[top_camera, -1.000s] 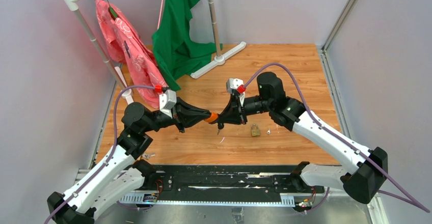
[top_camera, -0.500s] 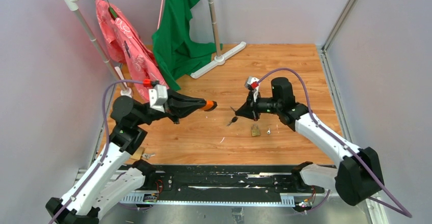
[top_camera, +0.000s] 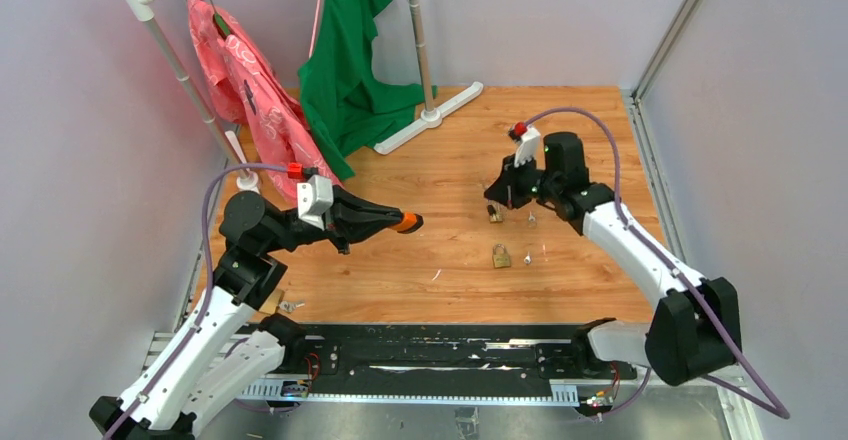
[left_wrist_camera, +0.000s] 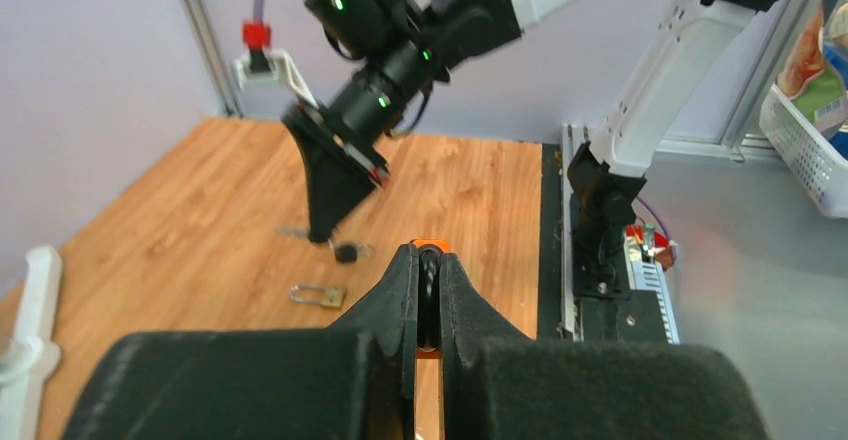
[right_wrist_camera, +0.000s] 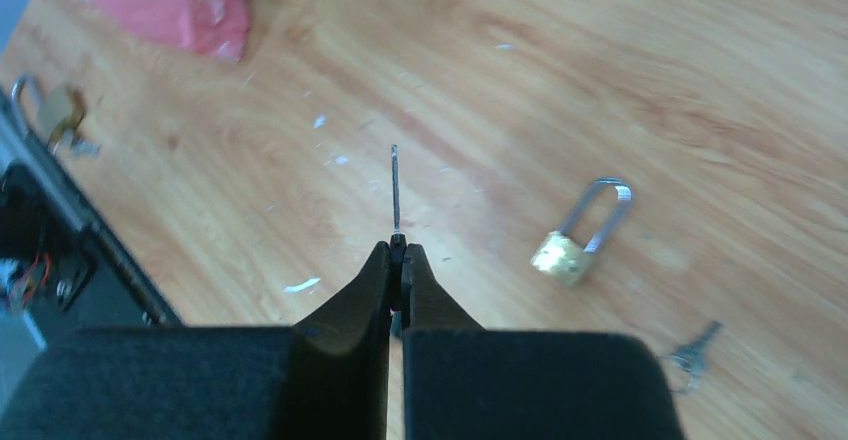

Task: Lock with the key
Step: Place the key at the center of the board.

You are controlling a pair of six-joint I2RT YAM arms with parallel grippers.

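— Wooden tabletop (top_camera: pixel 600 130), grey walls on three sides; where's the room to move?
— Bare boards lie centre and right. A garment rack (top_camera: pixel 420 50) with a pink garment (top_camera: pixel 255 100) and a green shirt (top_camera: pixel 350 60) crowds the far left corner.
— Arms?
— Left gripper (top_camera: pixel 408 223) reaches toward the middle, fingers closed on an orange-and-black object. Right gripper (right_wrist_camera: pixel 397 250) pinches a key (right_wrist_camera: pixel 395 188), blade pointing outward. The padlock (right_wrist_camera: pixel 578 234) lies flat just beside, shackle raised; spare keys (right_wrist_camera: pixel 692 352) lie nearby.
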